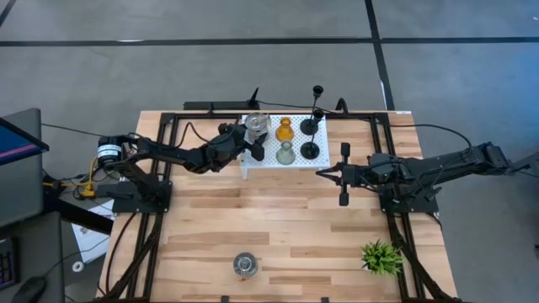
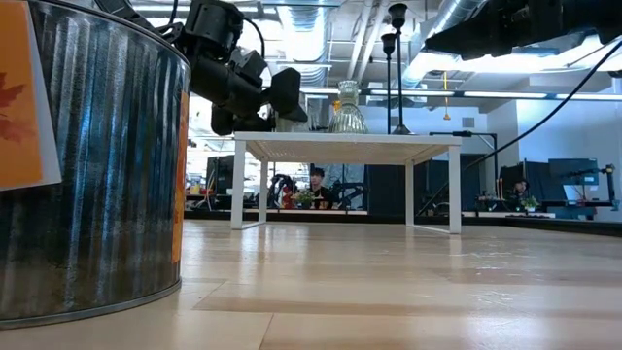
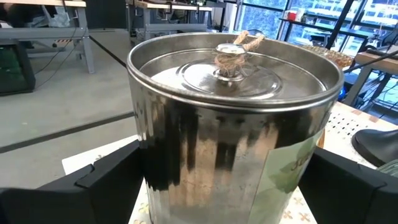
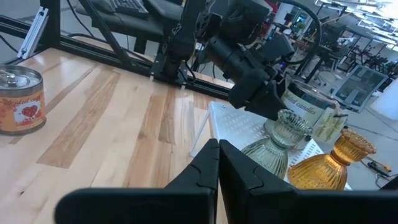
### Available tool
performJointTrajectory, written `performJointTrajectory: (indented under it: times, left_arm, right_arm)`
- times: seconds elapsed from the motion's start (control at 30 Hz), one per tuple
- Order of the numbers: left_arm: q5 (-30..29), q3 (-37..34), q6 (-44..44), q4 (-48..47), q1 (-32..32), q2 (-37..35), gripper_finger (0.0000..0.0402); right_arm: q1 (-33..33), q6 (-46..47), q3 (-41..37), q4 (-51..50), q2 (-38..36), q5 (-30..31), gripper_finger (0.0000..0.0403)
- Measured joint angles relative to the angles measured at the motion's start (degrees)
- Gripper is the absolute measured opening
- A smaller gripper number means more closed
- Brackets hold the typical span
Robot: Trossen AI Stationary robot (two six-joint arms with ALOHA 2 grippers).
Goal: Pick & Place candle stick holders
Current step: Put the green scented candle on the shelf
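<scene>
Pale wooden planks form the table [image 1: 286,223], with grey floor around it and an office hall seen beyond in the low view.

On the white perforated stand [image 1: 269,168] at the far middle of the table, the left gripper [image 1: 253,141] is closed around a silvery jar-like candle holder [image 1: 257,126]; in the left wrist view one dark finger [image 3: 109,180] is seen on each side of the tin's ribbed wall [image 3: 230,155], pressed against it, with the lid and its twine knot in full sight. The left arm is stretched from the table's left side, low and nearly level, toward the stand's left end.

Beside the held tin on the stand, an amber glass holder [image 1: 285,130] and a grey-green glass holder [image 1: 285,153] are placed, the grey-green one nearer the table's front. Two black thin-stemmed holders [image 1: 311,126] are set at the stand's right end.

The right gripper [image 1: 324,173] is held just right of the stand, apart from it, its fingers pressed together on nothing, as shown in the right wrist view [image 4: 217,162]. The right arm is extended level from the right side.

A second silvery tin holder [image 1: 245,265] is stood alone near the front edge, well apart from the stand, and a spiky green plant [image 1: 381,257] is set at the front right.
</scene>
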Motion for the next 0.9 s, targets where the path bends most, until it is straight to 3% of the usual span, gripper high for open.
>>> performJointTrajectory:
  times: [0.9]
  left_arm:
    - [0.99,0.04,-0.93,0.61,0.02,0.77,0.0385]
  right_arm:
    - [0.00,-0.47,0.01,0.37,0.01,0.00,0.0000]
